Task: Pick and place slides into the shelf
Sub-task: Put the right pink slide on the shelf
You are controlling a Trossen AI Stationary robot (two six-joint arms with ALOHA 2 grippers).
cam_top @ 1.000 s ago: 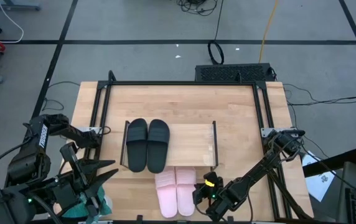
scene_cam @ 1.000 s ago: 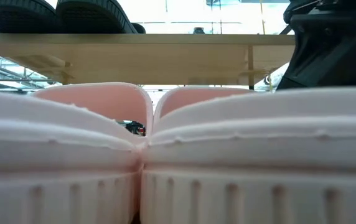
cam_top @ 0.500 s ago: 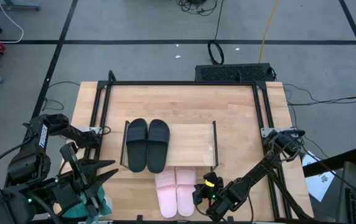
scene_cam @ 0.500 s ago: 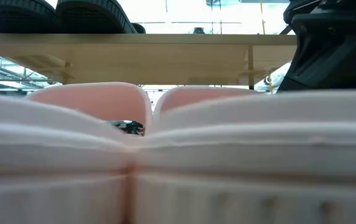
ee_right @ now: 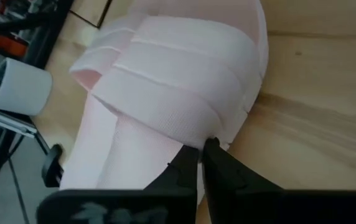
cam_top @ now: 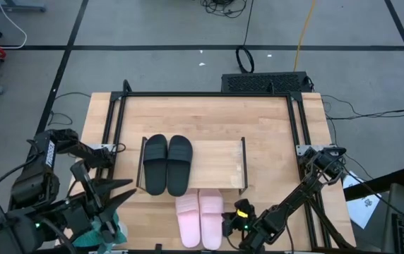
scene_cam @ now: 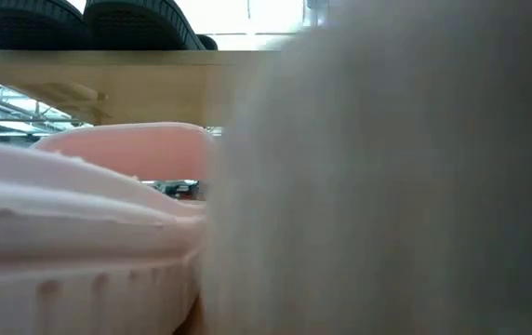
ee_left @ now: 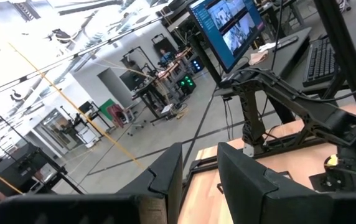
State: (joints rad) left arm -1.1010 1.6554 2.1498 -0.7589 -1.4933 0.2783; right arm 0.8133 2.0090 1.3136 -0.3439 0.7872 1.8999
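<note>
— Right gripper (ee_right: 201,154): status?
— Pinched shut on strap edge of right-hand pink slide (cam_top: 211,216), at table's near edge, for carrying.
— Shelf (cam_top: 216,164)?
— Black pair (cam_top: 167,164) occupies its left half; right half free. Left gripper (ee_left: 198,180) waits, part-open, empty.

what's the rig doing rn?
It is loading slides onto the shelf. The black pair already sits on the shelf's left half. The right claw is shut on the strap edge of one pink slide, at the table's near edge by its mate. The left claw waits above the table's left part.
</note>
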